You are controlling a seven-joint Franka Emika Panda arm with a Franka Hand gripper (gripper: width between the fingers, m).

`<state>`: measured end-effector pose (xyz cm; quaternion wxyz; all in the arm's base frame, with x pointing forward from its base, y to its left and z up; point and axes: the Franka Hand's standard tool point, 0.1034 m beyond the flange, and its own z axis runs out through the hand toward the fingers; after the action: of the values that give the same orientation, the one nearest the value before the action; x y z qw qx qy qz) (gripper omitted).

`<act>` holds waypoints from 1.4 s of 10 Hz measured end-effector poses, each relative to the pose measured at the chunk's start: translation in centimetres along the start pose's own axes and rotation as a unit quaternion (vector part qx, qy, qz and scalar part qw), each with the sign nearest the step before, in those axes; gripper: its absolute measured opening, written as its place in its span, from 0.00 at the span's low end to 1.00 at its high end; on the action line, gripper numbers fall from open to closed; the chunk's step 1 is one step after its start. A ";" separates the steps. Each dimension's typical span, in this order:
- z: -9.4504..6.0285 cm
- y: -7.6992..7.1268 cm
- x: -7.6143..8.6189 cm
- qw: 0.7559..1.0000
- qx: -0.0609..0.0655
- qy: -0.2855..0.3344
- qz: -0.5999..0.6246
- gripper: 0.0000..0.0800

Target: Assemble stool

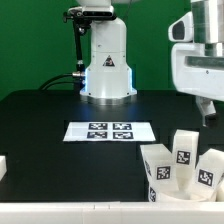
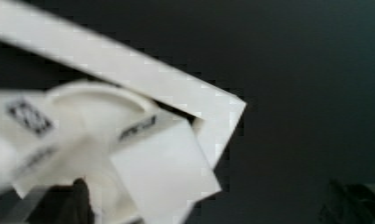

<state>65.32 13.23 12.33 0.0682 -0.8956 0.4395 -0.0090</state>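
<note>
The white stool parts lie in a cluster at the front of the exterior view's right. The round seat (image 1: 160, 168) lies low, with chunky tagged legs (image 1: 184, 150) (image 1: 210, 170) standing up from it. My gripper (image 1: 207, 108) hangs above this cluster, clear of the parts. In the blurred wrist view the seat (image 2: 86, 115) and a leg (image 2: 157, 170) lie against the corner of a white L-shaped rail (image 2: 148, 70). The gripper (image 2: 210, 205) shows as two dark fingers (image 2: 59, 200) far apart with nothing held between them.
The marker board (image 1: 108, 131) lies in the middle of the black table, in front of the robot base (image 1: 107, 65). A white rail (image 1: 70, 214) runs along the table's front edge. A small white block (image 1: 3, 166) sits at the exterior view's left edge.
</note>
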 end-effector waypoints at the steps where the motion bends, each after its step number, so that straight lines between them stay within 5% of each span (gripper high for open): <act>1: 0.0 -0.1 -0.2 0.995 -0.004 0.003 -0.103 0.81; 5: 0.1 0.1 -0.1 0.967 -0.010 0.014 -0.256 0.81; 6: 0.2 0.2 0.0 0.951 -0.013 0.015 -0.308 0.81; 8: 0.8 0.4 0.2 0.878 -0.022 0.009 -0.479 0.81; 9: 0.8 0.3 0.2 0.853 -0.036 0.002 -0.521 0.81; 14: 1.4 1.1 1.0 0.797 -0.053 -0.001 -0.602 0.81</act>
<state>65.23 11.93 10.72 0.0019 -0.9818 -0.1882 -0.0242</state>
